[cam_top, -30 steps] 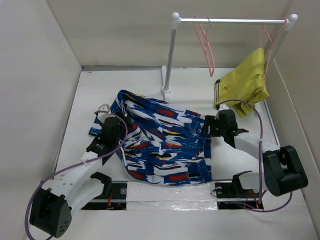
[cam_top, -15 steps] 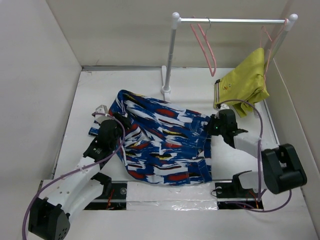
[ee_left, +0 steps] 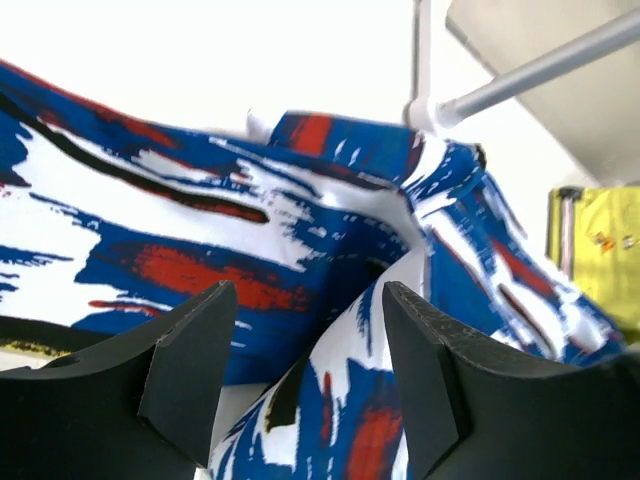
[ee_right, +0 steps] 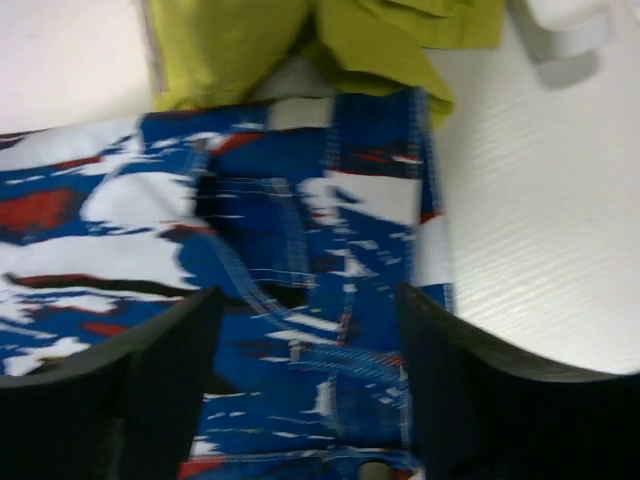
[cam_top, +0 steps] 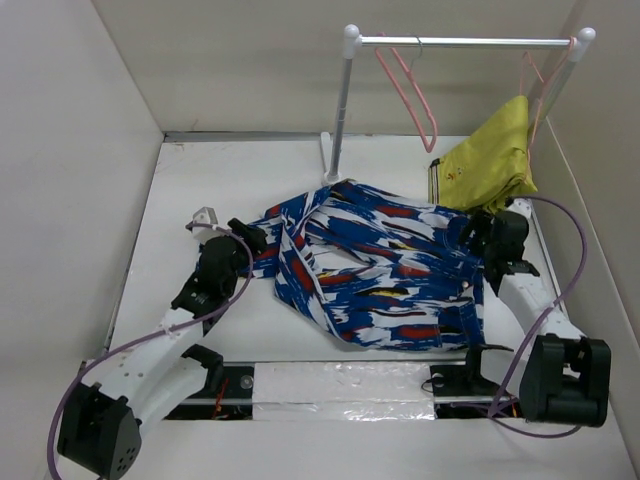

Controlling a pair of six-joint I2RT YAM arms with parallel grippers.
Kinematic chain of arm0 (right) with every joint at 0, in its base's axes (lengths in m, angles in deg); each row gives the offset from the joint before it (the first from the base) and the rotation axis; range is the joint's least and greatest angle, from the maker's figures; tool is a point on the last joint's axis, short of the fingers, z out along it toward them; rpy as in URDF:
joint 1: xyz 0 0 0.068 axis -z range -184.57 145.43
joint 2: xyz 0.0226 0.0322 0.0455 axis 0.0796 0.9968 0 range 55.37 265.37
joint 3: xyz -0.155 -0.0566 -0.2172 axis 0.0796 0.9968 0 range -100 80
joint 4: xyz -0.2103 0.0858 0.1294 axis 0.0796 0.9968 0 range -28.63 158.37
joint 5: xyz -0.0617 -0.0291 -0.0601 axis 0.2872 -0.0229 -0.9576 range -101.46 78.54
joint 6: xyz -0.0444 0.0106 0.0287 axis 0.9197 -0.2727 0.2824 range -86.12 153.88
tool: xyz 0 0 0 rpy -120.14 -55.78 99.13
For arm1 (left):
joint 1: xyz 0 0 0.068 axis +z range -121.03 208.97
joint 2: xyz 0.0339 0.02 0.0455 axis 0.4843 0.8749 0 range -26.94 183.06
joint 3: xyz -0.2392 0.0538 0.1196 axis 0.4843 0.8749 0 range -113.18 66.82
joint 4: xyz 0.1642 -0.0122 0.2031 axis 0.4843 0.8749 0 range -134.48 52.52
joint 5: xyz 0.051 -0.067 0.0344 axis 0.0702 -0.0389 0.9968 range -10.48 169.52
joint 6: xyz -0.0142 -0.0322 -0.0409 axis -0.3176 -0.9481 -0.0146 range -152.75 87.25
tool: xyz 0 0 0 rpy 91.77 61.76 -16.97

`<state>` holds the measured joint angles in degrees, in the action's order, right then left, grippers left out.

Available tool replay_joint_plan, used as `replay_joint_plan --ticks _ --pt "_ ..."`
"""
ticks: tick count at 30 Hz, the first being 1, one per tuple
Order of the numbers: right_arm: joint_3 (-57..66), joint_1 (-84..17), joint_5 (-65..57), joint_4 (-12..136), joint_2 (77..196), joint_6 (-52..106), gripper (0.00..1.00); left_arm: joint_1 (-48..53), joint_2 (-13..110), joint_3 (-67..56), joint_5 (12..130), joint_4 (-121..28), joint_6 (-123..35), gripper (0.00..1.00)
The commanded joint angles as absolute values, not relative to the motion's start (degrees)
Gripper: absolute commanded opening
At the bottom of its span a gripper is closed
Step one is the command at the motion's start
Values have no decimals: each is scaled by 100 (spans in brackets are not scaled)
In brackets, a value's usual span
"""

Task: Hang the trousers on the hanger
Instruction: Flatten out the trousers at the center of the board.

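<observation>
The blue splashed trousers (cam_top: 385,275) lie crumpled on the white table, from the rack post across to the right side. My left gripper (cam_top: 260,240) sits at their left edge. In the left wrist view it (ee_left: 310,300) is open, and the trousers (ee_left: 340,390) lie loose below its fingers. My right gripper (cam_top: 473,238) hovers over the right end; its jaws (ee_right: 308,300) stand wide open above the stitched waistband (ee_right: 330,300). The empty pink hanger (cam_top: 410,90) hangs from the rail, apart from both grippers.
A white rack post (cam_top: 340,110) with a silver rail (cam_top: 470,42) stands at the back. A yellow-green garment (cam_top: 490,160) hangs from a second pink hanger at the rail's right end, just above the trousers' corner. Box walls close in left, right and behind.
The trousers have been dragged to the right and bunched up toward the rack. My right arm swung right with them, shut, then opened. The left arm stayed near its place.
</observation>
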<state>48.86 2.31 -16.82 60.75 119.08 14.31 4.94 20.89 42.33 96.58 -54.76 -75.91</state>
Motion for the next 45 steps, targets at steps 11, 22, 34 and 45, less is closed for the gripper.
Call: replay_joint_plan --ticks 11,22,34,45 --pt "5539 -3293 -662 6208 10248 1877 0 725 2157 4554 10274 -5457 -7828 65" --pt "3614 -5273 -909 6199 12252 2825 45 1587 4229 3414 10332 -5864 -7978 75" --pt "4229 -5326 -1110 5865 11708 2984 46 1904 7588 231 11670 -2436 -8927 62" --pt "4845 -4869 -953 5627 10890 2861 46 2246 7264 608 11424 -2119 -8733 62"
